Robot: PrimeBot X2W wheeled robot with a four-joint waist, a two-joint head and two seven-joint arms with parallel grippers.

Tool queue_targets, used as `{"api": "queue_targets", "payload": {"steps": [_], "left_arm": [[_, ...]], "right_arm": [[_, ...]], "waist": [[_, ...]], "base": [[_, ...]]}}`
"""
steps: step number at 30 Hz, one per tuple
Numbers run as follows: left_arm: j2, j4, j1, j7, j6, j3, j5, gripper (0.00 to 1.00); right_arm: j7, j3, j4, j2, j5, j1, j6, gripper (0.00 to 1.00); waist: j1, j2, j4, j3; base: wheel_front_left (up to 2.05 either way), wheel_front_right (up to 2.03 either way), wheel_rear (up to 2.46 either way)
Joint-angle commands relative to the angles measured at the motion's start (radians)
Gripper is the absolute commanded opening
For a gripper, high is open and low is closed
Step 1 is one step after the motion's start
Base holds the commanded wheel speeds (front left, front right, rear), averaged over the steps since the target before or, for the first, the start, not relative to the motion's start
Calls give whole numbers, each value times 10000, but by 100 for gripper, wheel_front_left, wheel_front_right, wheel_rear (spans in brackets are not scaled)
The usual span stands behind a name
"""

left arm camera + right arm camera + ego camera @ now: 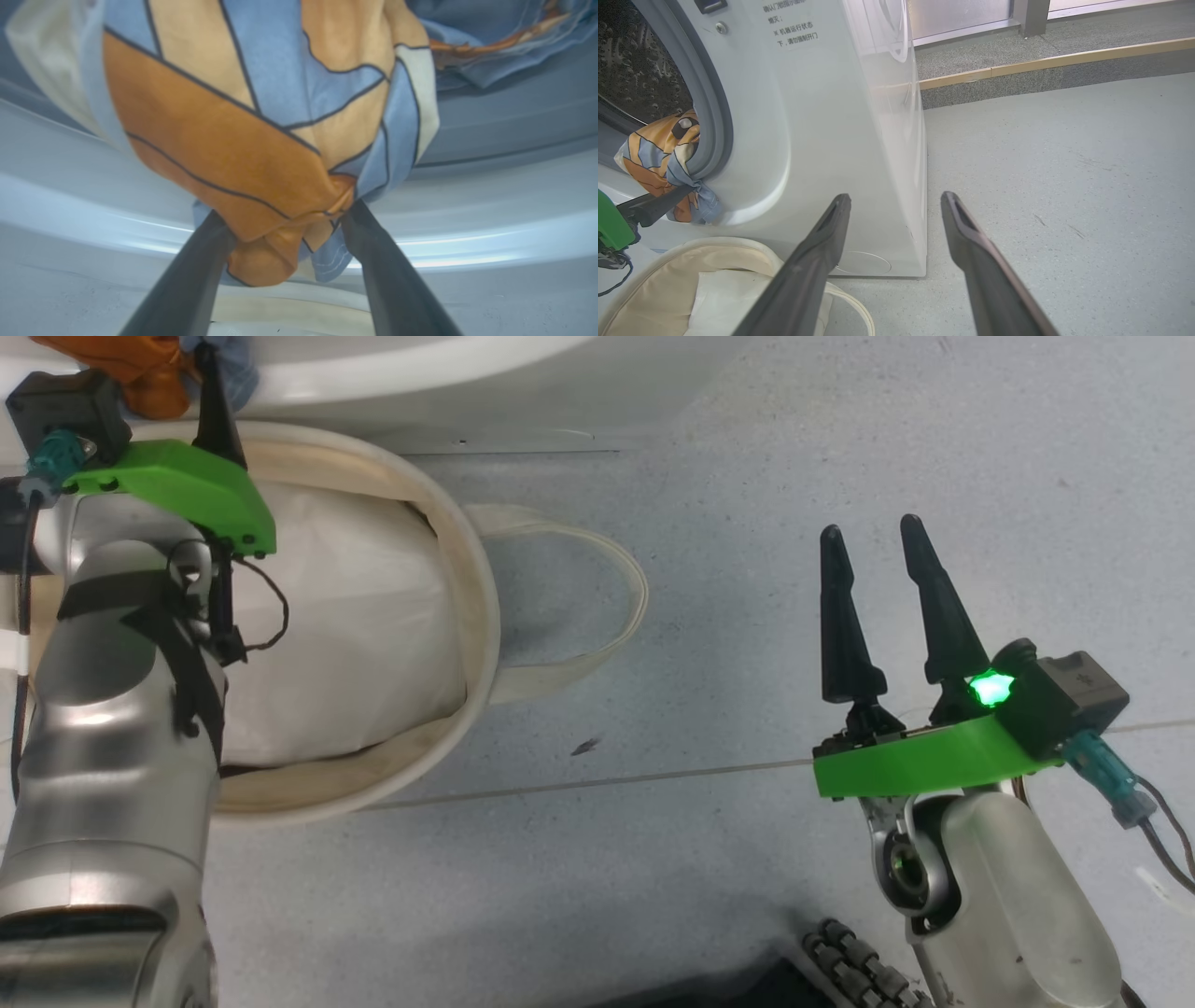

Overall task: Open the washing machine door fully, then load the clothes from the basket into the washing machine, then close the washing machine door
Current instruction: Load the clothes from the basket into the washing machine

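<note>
Orange, cream and light-blue patterned cloth (243, 140) lies in the mouth of the big white front-loading washing machine (822, 116), its bunched end between the spread fingers of the left gripper (285, 212), while the right gripper (895, 197) stands open and empty near the round cream canvas basket (481, 607).

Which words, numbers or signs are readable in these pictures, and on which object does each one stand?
"熄灭": second line of the printed notice on the front of the washing machine, right wrist view.
"※ 机器运行状态": third line of the same notice.
"下,请勿强制开门": fourth line of the same notice.
First line of the notice: cut by the picture's top edge, not safely readable.
Head and left wrist views: no readable text.
</note>
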Motion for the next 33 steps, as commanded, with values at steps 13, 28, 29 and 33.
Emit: {"api": "queue_targets", "payload": {"steps": [13, 28, 29, 33], "left_arm": [[13, -2316, 357, -61, -922, 340, -518, 0], [254, -3481, -182, -61, -893, 524, -5, 0], [346, -3423, -357, -61, -877, 485, 74, 0], [649, -3228, -998, -61, -800, 349, 319, 0]], "right_arm": [[-49, 331, -172, -20, -145, 143, 2, 100], [-49, 485, -198, -20, -9, 159, 2, 100], [-49, 486, -211, -20, 17, 151, 2, 100], [-49, 456, -261, -20, 85, 106, 2, 100]], "waist": [[0, 0, 283, -460], [0, 0, 48, -428], [0, 0, -23, -338], [0, 0, -231, -31]], "base": [[0, 0, 0], [0, 0, 0], [0, 0, 0], [0, 0, 0]]}}
